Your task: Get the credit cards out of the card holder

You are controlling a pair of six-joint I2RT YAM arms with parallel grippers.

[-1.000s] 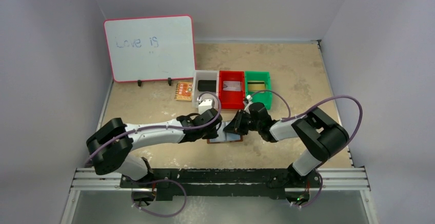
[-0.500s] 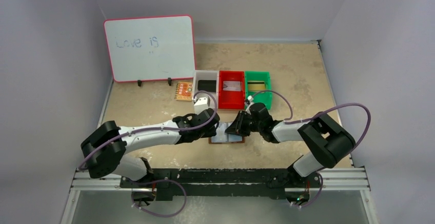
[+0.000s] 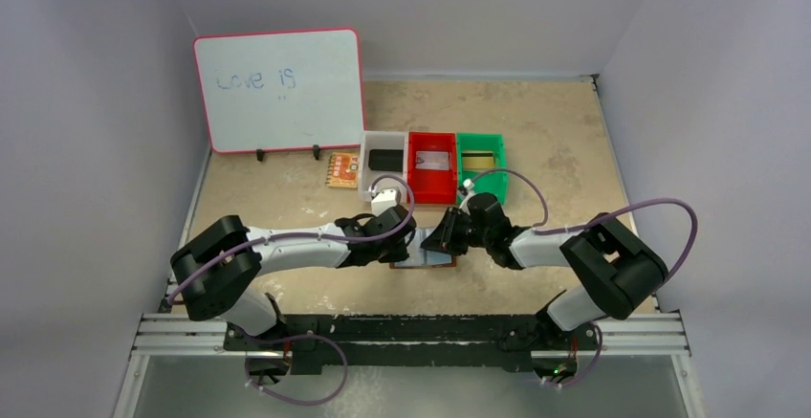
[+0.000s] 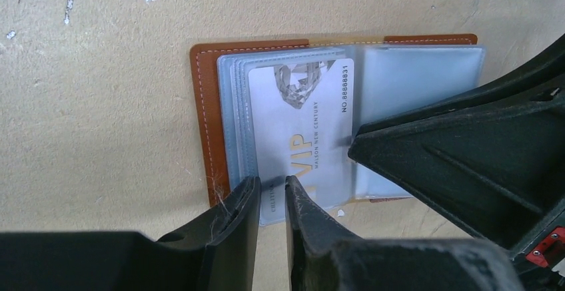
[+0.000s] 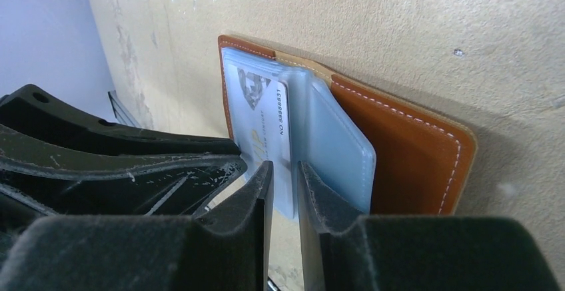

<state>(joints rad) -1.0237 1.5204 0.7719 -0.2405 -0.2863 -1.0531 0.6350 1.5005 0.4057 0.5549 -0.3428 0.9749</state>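
The brown leather card holder (image 3: 426, 261) lies open on the table between my two grippers. In the left wrist view its pale blue sleeves (image 4: 233, 104) are stacked on the leather (image 4: 202, 104), and a white VIP credit card (image 4: 300, 124) sticks out of them towards me. My left gripper (image 4: 272, 186) stands over that card's near edge. Its jaws are a narrow gap apart, with the card showing behind the gap, not clamped. My right gripper (image 5: 283, 171) stands the same way, slightly open, over the sleeve edge (image 5: 333, 151) beside the card (image 5: 263, 124). Each arm partly hides the holder.
Behind the holder stands a row of bins: white (image 3: 383, 143), red (image 3: 431, 188) and green (image 3: 479, 181), each with something flat inside. An orange patterned notebook (image 3: 341, 169) lies left of them. A whiteboard (image 3: 279, 88) stands at the back left.
The left arm's elbow swung out to the left and came back. The right gripper edged a little to the right. Both grippers stay at the holder, which has barely shifted.
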